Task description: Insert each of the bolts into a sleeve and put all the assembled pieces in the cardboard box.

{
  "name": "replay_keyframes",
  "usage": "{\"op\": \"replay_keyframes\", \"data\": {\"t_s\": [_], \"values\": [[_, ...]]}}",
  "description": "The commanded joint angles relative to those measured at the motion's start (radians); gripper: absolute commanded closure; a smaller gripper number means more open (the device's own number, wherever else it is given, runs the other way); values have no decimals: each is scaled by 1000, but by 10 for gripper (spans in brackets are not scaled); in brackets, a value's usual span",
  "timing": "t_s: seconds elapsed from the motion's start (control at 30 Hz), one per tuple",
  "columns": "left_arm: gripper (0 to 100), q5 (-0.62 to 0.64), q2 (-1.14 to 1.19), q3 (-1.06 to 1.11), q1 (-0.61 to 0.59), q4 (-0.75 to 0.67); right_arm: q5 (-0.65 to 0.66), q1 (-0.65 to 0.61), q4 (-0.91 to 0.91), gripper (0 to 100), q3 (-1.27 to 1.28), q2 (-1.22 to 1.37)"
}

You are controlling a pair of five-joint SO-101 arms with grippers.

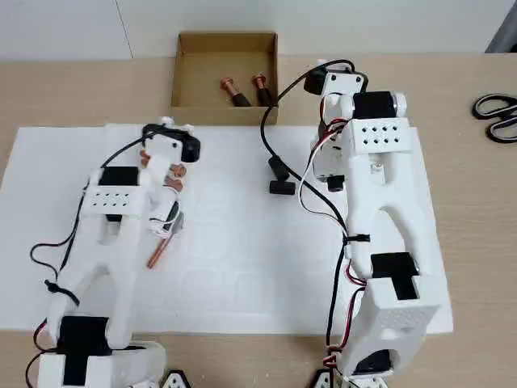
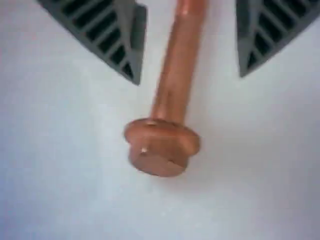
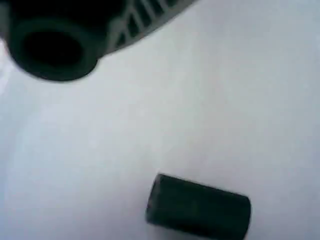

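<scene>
Jaws of the left gripper [image 2: 190, 72] stand wide apart, one on each side of a copper bolt [image 2: 167, 115] without touching it, so the gripper holds nothing. The bolt lies flat on the white mat [image 1: 242, 267], toward the mat's left edge and just beside the left arm [image 1: 113, 242], with its flanged head toward the wrist camera.

Farther in, around the mat's middle, two loose black sleeves [image 1: 281, 187] lie close together. One is flat and crosswise, the other angled just beyond it. The right gripper [image 3: 142, 20] hangs near them. A black sleeve [image 3: 50, 47] sits right against it, bore toward the wrist camera, but I cannot tell whether it is clamped. A second sleeve [image 3: 200, 207] lies on the mat nearby.

Level with the sleeves, toward the mat's far left corner, more bolts [image 1: 176, 171] cluster against the left arm. At least two heads show; the rest is hidden.

Just past the mat's far edge, the cardboard box [image 1: 184, 77] rests on the table [image 1: 81, 89] and holds two assembled pieces [image 1: 235, 91], side by side. Scissors [image 1: 497, 113] lie by the table's right edge.
</scene>
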Motion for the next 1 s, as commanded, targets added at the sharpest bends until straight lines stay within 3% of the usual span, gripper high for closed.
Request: {"op": "replay_keyframes", "data": {"t_s": [0.0, 0.23, 0.97], "values": [[877, -6, -35, -2, -8, -18, 9, -1, -10, 963, -5, -62], [878, 3, 123, -47, -6, -11, 9, -1, -8, 963, -5, -62], [878, 57, 276, -147, -2, -23, 9, -1, -10, 963, -5, -62]]}}
